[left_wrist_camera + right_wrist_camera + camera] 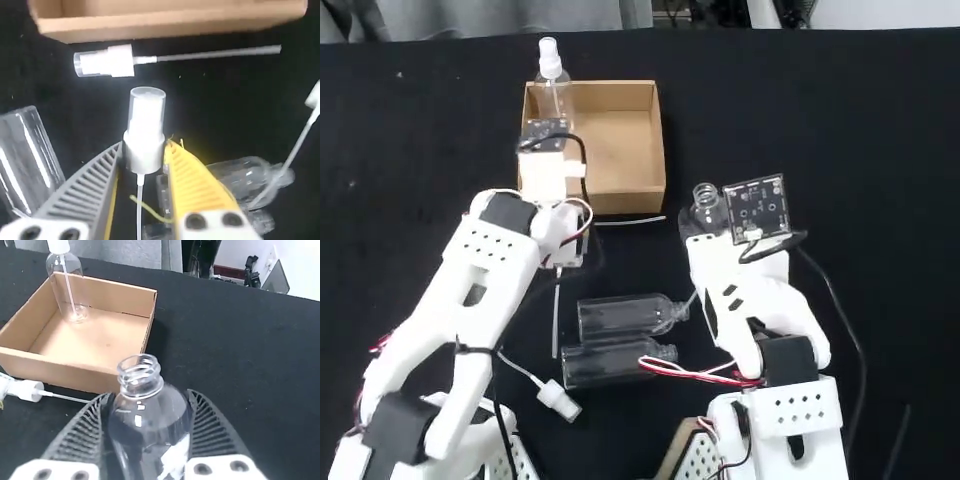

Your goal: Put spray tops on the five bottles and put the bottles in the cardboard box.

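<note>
A spray top (145,125) is clamped upright in the left gripper (144,150), just short of the cardboard box (625,200) near wall, along which a loose spray top (105,61) is laid. An uncapped bottle (146,430) is gripped upright by the right gripper (150,396), off the box's near right corner, apart from it. One capped bottle (552,85) is stood in the box's far left corner.

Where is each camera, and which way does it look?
High view: above the table, looking down on the left arm, right arm and box.
Left wrist view: on the left arm, facing the box; left fingers grip a spray top.
Right wrist view: on the right arm, facing the box; right fingers grip an open bottle.
Both wrist views show the loose spray top by the box.
</note>
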